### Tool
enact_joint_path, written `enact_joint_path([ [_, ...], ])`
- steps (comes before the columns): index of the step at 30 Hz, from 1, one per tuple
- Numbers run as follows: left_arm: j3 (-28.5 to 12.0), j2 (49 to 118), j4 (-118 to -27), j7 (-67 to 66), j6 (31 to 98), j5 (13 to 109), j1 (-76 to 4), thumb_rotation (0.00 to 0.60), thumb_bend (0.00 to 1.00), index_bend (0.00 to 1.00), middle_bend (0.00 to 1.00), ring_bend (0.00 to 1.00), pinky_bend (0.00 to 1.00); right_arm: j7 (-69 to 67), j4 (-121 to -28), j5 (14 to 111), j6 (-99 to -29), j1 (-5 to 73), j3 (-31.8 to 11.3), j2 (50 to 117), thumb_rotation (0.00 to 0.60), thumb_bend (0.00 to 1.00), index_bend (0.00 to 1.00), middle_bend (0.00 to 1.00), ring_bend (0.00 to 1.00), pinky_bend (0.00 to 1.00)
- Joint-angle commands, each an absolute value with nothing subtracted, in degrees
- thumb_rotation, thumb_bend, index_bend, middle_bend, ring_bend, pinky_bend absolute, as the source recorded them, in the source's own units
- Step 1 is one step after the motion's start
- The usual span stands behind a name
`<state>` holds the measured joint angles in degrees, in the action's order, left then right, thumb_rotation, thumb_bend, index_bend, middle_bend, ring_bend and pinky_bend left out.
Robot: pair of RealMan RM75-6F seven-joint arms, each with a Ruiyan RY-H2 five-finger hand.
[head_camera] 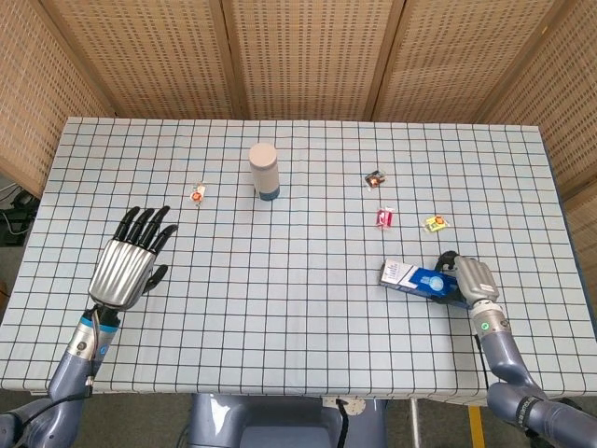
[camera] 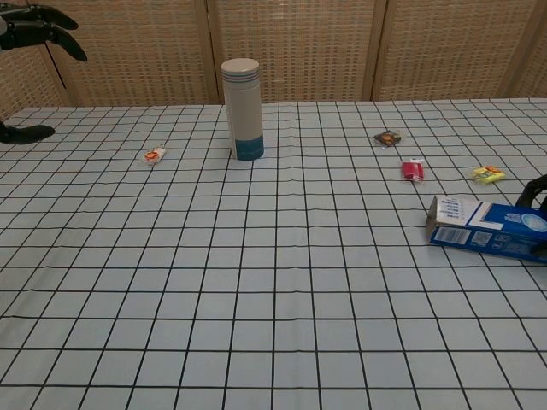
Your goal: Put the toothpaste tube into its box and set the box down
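The box (head_camera: 417,279) lies flat on the table (head_camera: 308,336) near its right front edge, the white end flap pointing toward the middle. The right robot hand (head_camera: 469,277) is wrapped around the far end of the box, dark fingers (head_camera: 446,260) curled over its top edge, so it holds the box while the box rests on the cloth. In the chest view the box (camera: 487,225) sits low on the checked surface with only a sliver of that hand at the frame edge. The toothpaste tube itself is not visible; whether it is inside the box cannot be told from either view.

The left robot hand (head_camera: 126,264) hovers over the left side of the table, empty, fingers stretched out and spread, well apart from everything.

Judging by the layout, this is the set-down step, and it looks nearly finished. The next move calls for loosening the right fingers and drawing the hand back and up without dragging the light carton along.

A white and blue cylinder (head_camera: 264,170) stands upright at the back, and small wrapped sweets (head_camera: 384,217) lie scattered behind the box, apart from it.
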<state>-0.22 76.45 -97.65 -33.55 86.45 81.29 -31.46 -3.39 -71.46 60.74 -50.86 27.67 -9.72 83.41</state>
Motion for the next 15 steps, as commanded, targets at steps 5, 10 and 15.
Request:
enact_joint_path([
  [5,-0.26,76.57,-95.97,-31.2,87.62,83.54,-28.78,0.6,0.25,0.23,0.1,0.13,0.11,3.06,-75.3,61.82,-56.17,26.57,-9.0,83.05,0.6,0.2,0.19,0.01,0.0,0.01],
  [10,0.23,76.0,-95.5,-29.13,88.81,84.52,-26.12,0.6,0.25,0.22,0.09,0.11,0.06,10.18,-77.63,62.55,-62.64,24.94,-8.45,82.42,0.6,0.18,0.04,0.0,0.0,0.0],
  [15,1.39,74.91,-97.13,-26.97,88.89,83.7,-23.18,0.6,0.24,0.16,0.02,0.04,0.0,12.81,-81.53,66.87,-68.97,22.42,-6.7,80.66,0.6,0.18,0.0,0.0,0.0,0.0],
])
